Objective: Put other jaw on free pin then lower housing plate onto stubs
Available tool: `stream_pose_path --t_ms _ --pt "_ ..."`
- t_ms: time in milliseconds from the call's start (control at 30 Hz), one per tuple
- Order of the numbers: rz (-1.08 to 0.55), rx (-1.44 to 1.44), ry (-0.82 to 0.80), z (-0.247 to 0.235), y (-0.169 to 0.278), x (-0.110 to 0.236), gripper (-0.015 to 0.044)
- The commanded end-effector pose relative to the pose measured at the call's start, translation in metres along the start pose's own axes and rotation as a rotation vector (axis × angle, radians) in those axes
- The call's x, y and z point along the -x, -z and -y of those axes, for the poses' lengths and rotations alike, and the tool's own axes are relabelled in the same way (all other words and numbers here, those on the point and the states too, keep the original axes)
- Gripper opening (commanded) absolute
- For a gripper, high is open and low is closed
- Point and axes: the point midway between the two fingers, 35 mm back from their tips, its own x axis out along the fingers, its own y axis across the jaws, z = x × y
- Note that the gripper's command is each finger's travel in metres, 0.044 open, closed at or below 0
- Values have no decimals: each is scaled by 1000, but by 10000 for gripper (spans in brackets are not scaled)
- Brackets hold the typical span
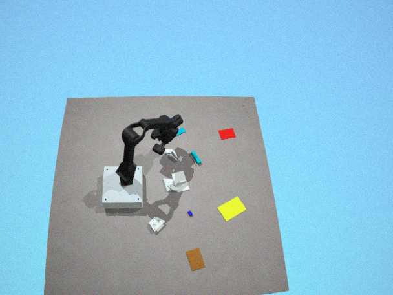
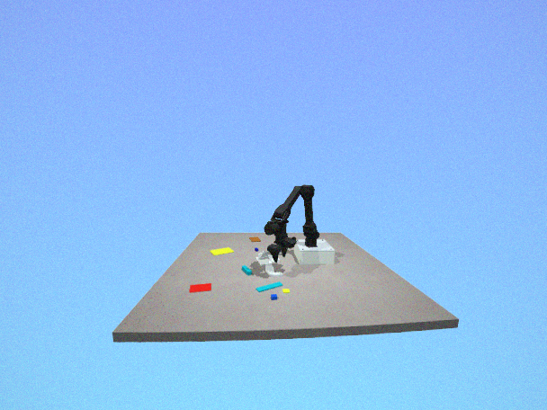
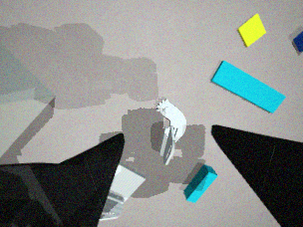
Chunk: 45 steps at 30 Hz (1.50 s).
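The loose white jaw (image 1: 171, 153) (image 2: 272, 271) (image 3: 178, 118), with gear teeth at one end, lies on the table. My gripper (image 1: 166, 143) (image 2: 280, 258) (image 3: 166, 133) is open and empty above it; the jaw shows between the spread fingertips in the wrist view. The white base (image 1: 184, 187) carries the other jaw (image 1: 179, 176); the base assembly is partly hidden behind a finger in the wrist view. Its pins are too small to make out. The white housing plate (image 1: 156, 224), with small holes, lies apart from the base, nearer the front in the top view.
A teal block (image 1: 196, 157) (image 2: 246, 270) (image 3: 200, 184) lies beside the loose jaw. A flat cyan bar (image 2: 269, 287) (image 3: 248, 87), a small yellow tile (image 3: 252, 30) and blue cubes are nearby. Red (image 1: 227, 134), yellow (image 1: 232, 208) and brown (image 1: 195, 259) tiles lie farther out.
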Motion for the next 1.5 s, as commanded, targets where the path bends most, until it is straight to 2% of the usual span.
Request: stream_pose_path --t_ms 0,667,1233,1467 --pt "0 0 0 0 0 0 440" --pt "0 0 0 0 0 0 440" --pt "0 0 0 0 0 0 0" --pt "0 0 0 0 0 0 0"
